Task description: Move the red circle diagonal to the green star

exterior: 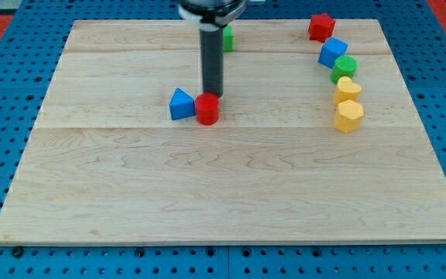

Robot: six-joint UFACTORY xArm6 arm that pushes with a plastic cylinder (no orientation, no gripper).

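My tip touching the far side of the red circle, no jaws on this rod, blue triangle touching the circle's left, green star near the counter top edge, half hidden behind the rod.

no readable text, no labels, no numbers on board or blocks

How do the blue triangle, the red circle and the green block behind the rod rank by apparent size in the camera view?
1. blue triangle
2. red circle, only slightly smaller
3. green block, mostly hidden by the rod and farther away, so unsure
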